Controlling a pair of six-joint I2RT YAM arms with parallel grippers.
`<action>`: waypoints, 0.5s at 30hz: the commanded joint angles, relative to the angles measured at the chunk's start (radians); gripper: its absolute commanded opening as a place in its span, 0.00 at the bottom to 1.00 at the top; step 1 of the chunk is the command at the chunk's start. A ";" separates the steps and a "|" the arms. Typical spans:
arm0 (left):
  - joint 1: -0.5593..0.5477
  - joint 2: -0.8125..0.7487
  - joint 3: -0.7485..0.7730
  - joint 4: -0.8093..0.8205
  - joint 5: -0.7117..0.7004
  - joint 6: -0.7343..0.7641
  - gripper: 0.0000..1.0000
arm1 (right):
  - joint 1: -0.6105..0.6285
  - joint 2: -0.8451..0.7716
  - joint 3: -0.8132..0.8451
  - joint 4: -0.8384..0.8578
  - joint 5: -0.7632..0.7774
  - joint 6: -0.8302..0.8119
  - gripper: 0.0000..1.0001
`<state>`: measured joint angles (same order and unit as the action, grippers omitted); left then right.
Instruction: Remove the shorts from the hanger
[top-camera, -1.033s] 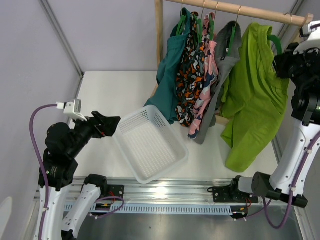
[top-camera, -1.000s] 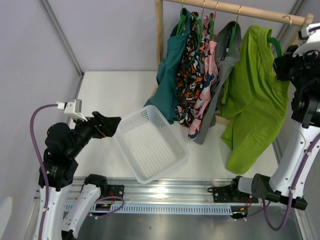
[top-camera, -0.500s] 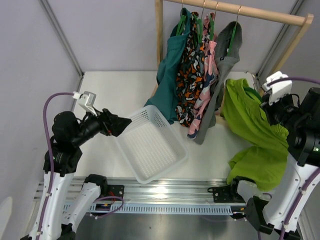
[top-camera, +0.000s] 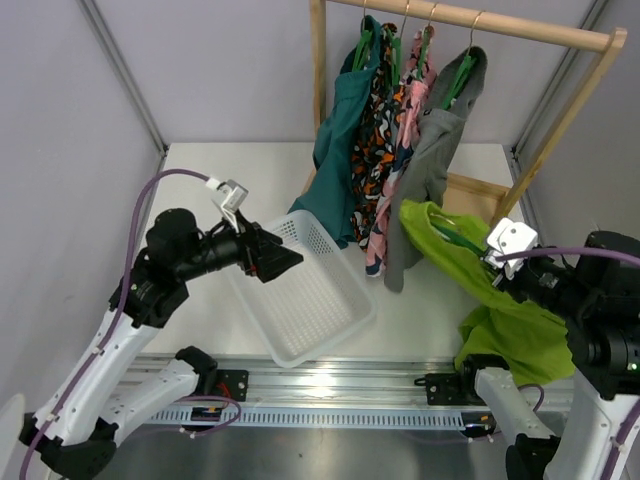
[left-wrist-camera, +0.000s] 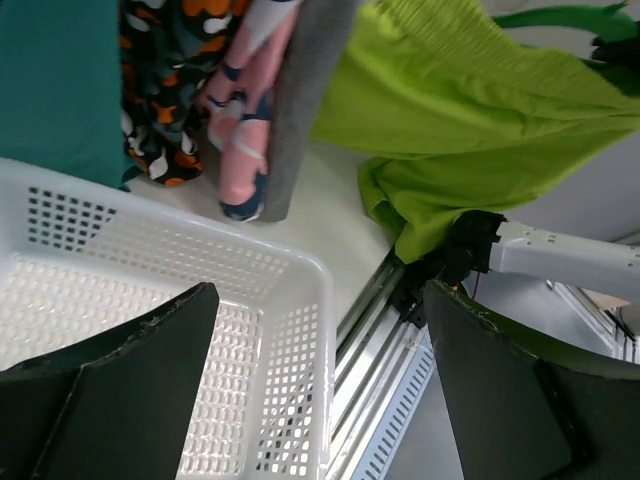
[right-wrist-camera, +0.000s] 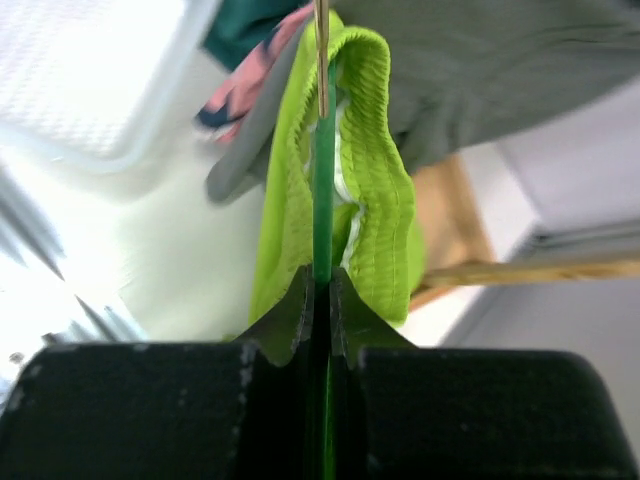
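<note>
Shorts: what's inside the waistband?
A green hanger, seen edge-on, with the shorts folded over both sides and the right jaws shut on its near end. The hanger's top edge and metal hook are in plain view.
</note>
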<state>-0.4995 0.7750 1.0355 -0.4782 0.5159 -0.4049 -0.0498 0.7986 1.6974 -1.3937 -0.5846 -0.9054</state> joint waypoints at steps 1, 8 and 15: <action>-0.109 0.018 -0.001 0.113 -0.074 -0.047 0.90 | 0.044 0.027 -0.036 -0.120 -0.150 0.029 0.00; -0.307 0.116 -0.063 0.351 -0.178 -0.222 0.89 | 0.047 0.108 -0.044 -0.100 -0.323 0.039 0.00; -0.326 0.278 -0.002 0.432 -0.307 -0.537 0.99 | 0.080 0.128 -0.114 -0.108 -0.350 -0.073 0.00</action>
<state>-0.8227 0.9894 0.9783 -0.1352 0.2977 -0.7372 0.0067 0.9382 1.6043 -1.3937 -0.8597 -0.9195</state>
